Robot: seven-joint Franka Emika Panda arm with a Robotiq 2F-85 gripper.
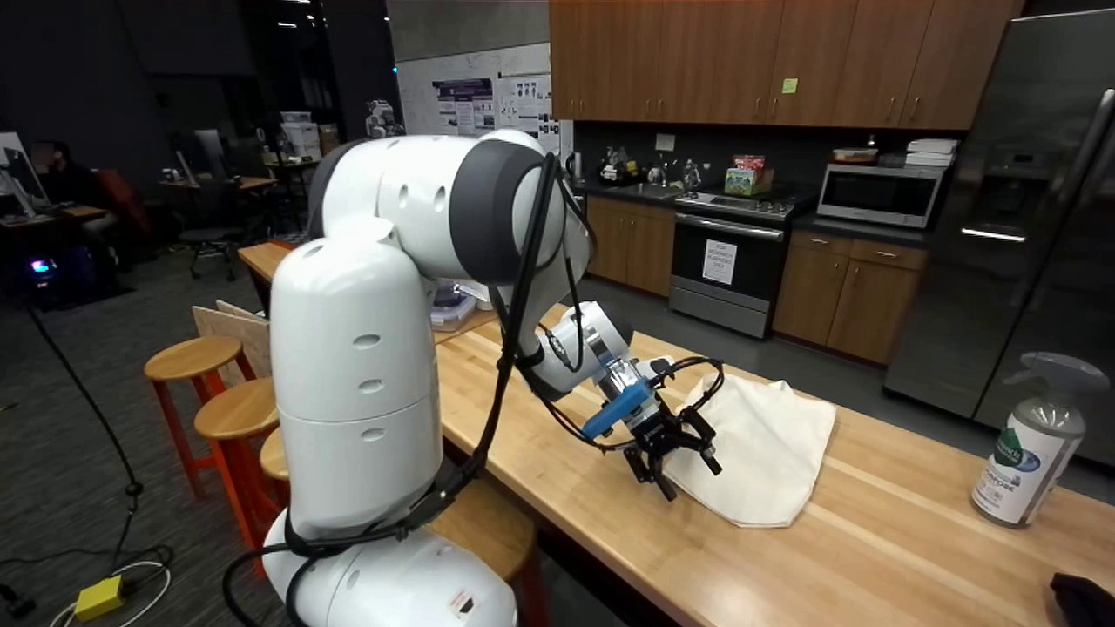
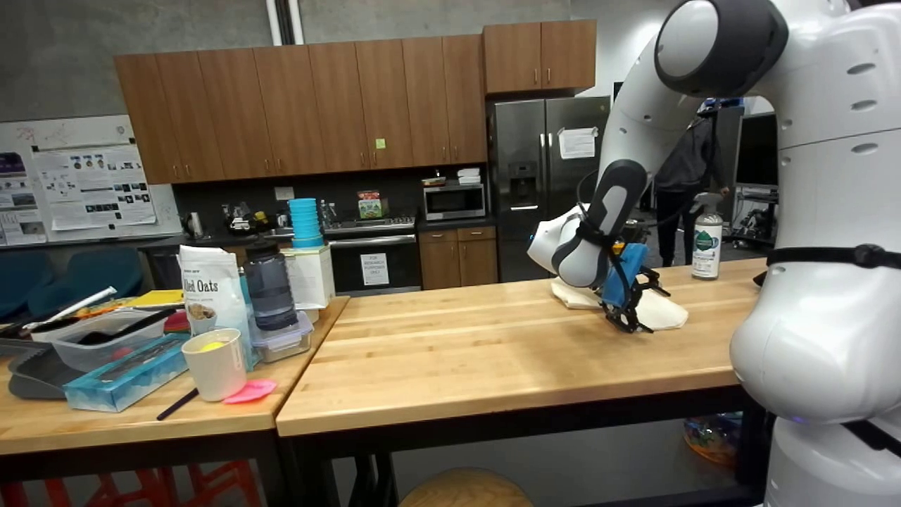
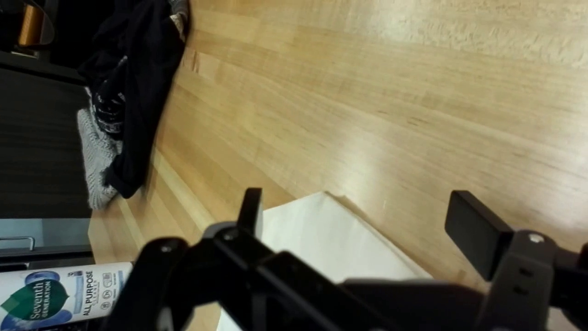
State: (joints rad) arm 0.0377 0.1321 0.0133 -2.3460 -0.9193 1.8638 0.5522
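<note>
The black, 2-fingered end effector (image 3: 362, 219), spread wide, angles down over a pale wooden worktop (image 1: 714, 570) at the tip of a white-and-grey robot arm (image 1: 331, 348). Right by it, lying mostly flat on the wood, is a cream-coloured fabric cloth (image 1: 766, 448), a corner visible between the fingertips in the wrist view (whether they touch it cannot be told). Farther along the same surface, a clear plastic spray bottle (image 1: 1028, 461) with a grey trigger head stands upright, its white label reading "Seventh Generation" and "All Purpose Cleaner." A crumpled black fabric garment (image 3: 149, 69) lies at the worktop's edge, against a pale grey knitted textile (image 3: 93, 158). Well apart from the cloth, in an exterior view, a neighbouring wooden worktop (image 2: 141, 425) carries a white pouch of oats (image 2: 211, 282), a dark blue plastic bottle (image 2: 271, 290), a round white cup (image 2: 215, 370) and a blue patterned tissue box (image 2: 123, 377). Beyond, in both exterior views, a black-fronted oven (image 1: 756, 272), a tall dark steel refrigerator (image 1: 967, 287) and brown wooden cupboards (image 1: 714, 52) line the kitchen. Behind the arm, in an exterior view, stands 1 person in dark clothing (image 2: 686, 167).
</note>
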